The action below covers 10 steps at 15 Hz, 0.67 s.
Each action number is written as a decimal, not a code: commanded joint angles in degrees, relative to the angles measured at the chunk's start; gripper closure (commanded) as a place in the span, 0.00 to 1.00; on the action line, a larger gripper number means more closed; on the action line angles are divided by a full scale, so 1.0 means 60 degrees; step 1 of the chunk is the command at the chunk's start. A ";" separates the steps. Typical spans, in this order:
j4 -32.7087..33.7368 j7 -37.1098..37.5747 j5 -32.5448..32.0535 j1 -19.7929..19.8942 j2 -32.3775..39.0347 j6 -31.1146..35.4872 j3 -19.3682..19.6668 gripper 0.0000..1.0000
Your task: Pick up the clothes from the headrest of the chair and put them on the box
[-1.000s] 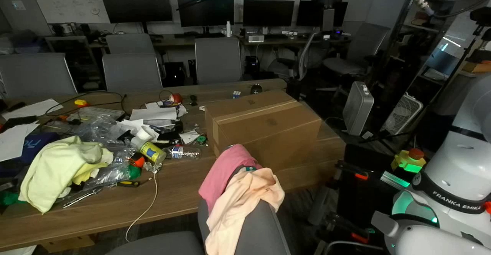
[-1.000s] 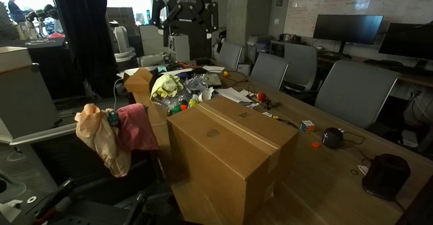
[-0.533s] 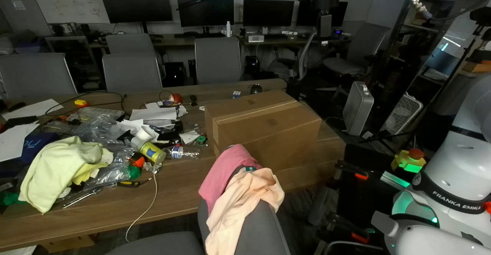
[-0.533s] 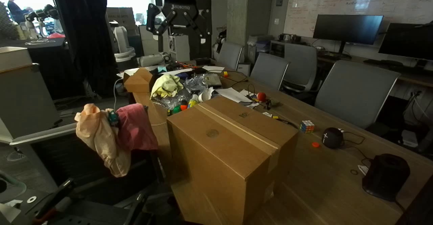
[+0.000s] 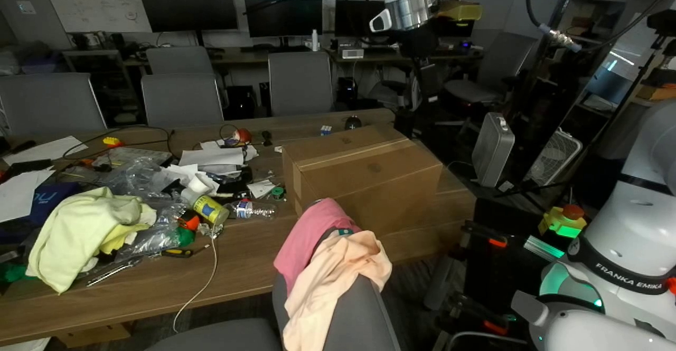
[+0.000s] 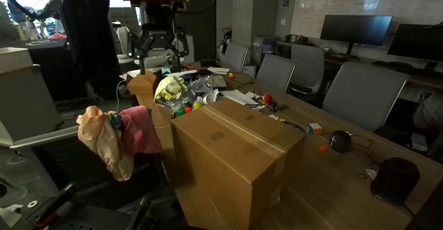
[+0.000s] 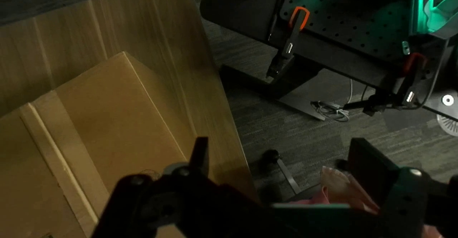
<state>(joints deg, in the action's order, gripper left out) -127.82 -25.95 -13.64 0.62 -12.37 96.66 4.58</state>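
Clothes (image 5: 330,266), two rumpled pieces of peach and rose-pink cloth, are what I am after. A long brown wooden table (image 6: 332,192) carries the large taped brown cardboard box (image 6: 238,147) that should receive them. Beside the box stands a grey office chair (image 5: 359,314); its headrest (image 6: 48,136) runs toward the box, and the clothes straddle the end nearest it, pink closer, peach farther, apart from the box, their long axis falling downward. My black two-fingered metal gripper (image 6: 160,69) hangs higher than the box, its fingers (image 7: 370,166) spread, nothing between them. From my wrist the box lies toward one finger and the clothes show, partly hidden, beneath the opposite one; so I judge the coming move goes down and away from the box. "FRANKA EMIKA" reads on the black band (image 5: 615,274) of my white arm (image 5: 623,221), well apart from the box. "ROBOTIQ" shows faintly on the gripper. Across the box from the clothes, a black rounded device (image 6: 341,140) bears a pale plus sign; the box's printed marks are unreadable.
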 commanded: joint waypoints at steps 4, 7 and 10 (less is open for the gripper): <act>-0.0688 0.0495 -0.1047 -0.0405 0.0493 0.0154 -0.0730 0.00; -0.1041 0.0872 -0.0862 -0.0602 0.0713 0.0638 -0.0987 0.00; -0.1174 0.1366 -0.0372 -0.0776 0.1008 0.1564 -0.1167 0.00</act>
<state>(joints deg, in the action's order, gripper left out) -134.41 -20.76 -18.05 -3.08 -7.50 101.63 -1.55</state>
